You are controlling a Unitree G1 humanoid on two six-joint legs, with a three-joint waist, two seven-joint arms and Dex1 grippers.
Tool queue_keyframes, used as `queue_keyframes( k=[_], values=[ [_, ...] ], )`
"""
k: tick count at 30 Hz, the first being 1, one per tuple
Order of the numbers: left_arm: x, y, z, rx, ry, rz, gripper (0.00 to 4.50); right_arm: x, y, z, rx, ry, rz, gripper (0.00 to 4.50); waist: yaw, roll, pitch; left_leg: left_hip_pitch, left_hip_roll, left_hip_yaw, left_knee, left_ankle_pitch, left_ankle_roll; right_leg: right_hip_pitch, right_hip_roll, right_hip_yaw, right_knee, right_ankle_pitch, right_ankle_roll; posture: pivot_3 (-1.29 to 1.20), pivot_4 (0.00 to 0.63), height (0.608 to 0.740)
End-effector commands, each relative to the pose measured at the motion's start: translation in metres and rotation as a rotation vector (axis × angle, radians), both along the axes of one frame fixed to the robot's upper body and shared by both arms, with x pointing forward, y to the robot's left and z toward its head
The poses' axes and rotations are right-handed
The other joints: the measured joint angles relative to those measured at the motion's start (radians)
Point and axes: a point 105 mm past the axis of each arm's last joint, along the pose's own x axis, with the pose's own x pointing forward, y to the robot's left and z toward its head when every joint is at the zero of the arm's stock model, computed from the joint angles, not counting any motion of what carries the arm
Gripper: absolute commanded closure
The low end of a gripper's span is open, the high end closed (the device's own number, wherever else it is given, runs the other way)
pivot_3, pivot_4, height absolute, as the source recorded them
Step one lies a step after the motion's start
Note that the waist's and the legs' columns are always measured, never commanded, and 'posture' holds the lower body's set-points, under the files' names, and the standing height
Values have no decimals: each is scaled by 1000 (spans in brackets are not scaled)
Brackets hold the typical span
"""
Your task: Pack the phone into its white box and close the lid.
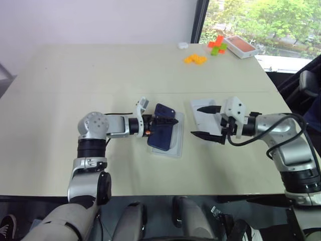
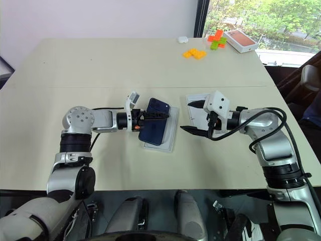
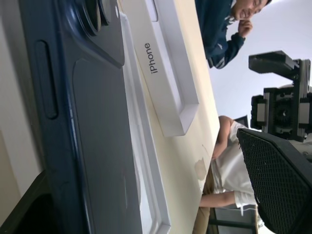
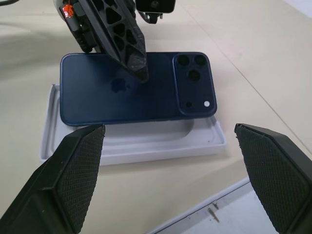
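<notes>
Centre-frame, the glossy, slippery phone lies askew across the white box, both grippers spread wide; its edges look the safest hold.

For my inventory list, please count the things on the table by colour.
Dark navy-blue smartphone: 1
White things, namely shallow box tray, deeper lid, small round object: 3
Orange-topped white box: 1
Clusters of small orange, yellow and green blocks: 2
Total: 7

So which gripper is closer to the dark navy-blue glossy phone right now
Left. The left gripper reaches over the dark navy-blue glossy phone, its fingers open, one above the back. The right gripper stands off beside it, open, over the white lid.
</notes>
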Motion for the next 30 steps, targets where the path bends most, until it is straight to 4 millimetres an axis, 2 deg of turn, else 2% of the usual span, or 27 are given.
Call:
queue_keyframes(
  k=[1,3,8,13,22,30],
  values=[
    [-6,-5,11,-13,-46,-38,57,2,1,10,3,-54,4,0,0,0,0,0,0,0,0,0,0,0,0,0,0,0,0,0,150,740],
    [-10,-7,14,-18,-55,-57,57,2,1,10,3,-56,4,0,0,0,0,0,0,0,0,0,0,0,0,0,0,0,0,0,150,740],
    [-14,-12,5,7,-41,-58,57,3,3,10,3,-65,5,0,0,0,0,0,0,0,0,0,0,0,0,0,0,0,0,0,150,740],
    [1,-17,-1,47,-29,38,57,4,4,10,2,-71,3,0,1,0,0,0,0,0,0,0,0,0,0,0,0,0,0,0,150,740],
    [-10,-12,20,49,-77,6,57,5,3,7,-4,-71,-1,0,-1,0,0,0,1,0,0,0,0,0,1,1,0,0,0,0,150,740],
    [-11,5,22,87,-113,36,57,7,7,4,-4,-67,2,0,-2,0,0,0,1,0,0,0,0,0,1,1,0,0,0,0,150,740]
  ],
)
